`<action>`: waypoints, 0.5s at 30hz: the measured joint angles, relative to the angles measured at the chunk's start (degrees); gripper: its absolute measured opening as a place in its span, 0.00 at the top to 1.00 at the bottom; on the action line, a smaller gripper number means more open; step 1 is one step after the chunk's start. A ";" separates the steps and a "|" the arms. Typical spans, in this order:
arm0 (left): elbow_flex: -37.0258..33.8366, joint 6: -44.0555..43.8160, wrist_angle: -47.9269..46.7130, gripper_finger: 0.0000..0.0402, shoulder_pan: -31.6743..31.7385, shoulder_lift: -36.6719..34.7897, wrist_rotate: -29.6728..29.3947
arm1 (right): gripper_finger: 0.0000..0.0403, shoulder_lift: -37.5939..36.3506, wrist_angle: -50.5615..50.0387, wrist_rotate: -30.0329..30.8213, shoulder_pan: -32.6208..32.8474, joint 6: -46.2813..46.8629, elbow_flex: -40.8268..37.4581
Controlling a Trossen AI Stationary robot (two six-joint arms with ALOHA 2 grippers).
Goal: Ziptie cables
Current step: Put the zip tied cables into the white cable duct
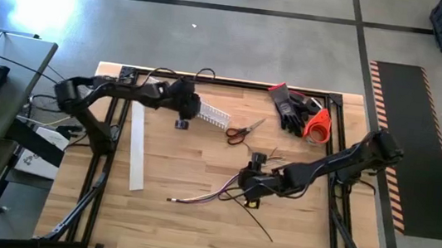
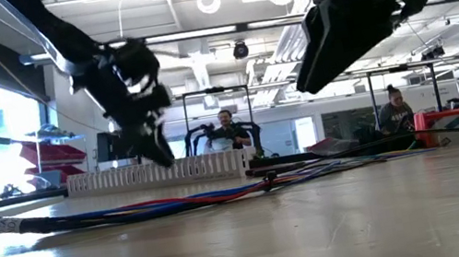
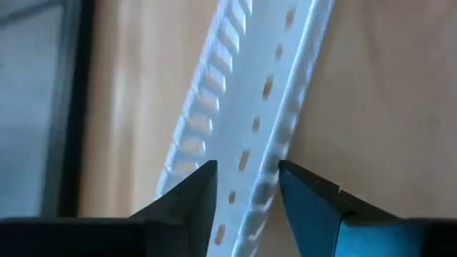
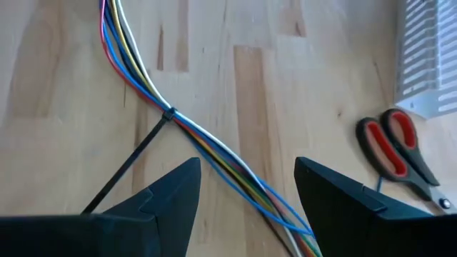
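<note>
- Your cables [image 4: 187, 135] lie on the table [image 1: 193, 221] near its middle, already cinched by one black zip tie [image 4: 136, 158] whose long tail sticks out untrimmed.
- Your right gripper [image 4: 246, 189] hovers just above the bundle, fingers apart, holding nothing.
- Your left gripper [image 3: 246, 187] hangs over the white slotted duct [image 3: 246, 107], fingers apart and empty.
- Likely left: trimming the tail with the scissors [image 4: 400, 153].
</note>
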 joint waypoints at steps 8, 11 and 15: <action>5.57 1.60 -7.35 0.72 0.28 8.67 0.35 | 0.46 -0.25 0.76 -6.80 -3.54 -3.30 -2.63; 7.80 -0.27 -12.12 0.84 -1.39 9.43 -0.54 | 0.46 -0.12 5.31 -14.77 -7.21 -7.36 -6.13; 8.92 -2.88 -15.65 0.98 -4.37 8.69 -0.11 | 0.46 0.23 10.95 -17.65 -10.26 -19.46 -8.75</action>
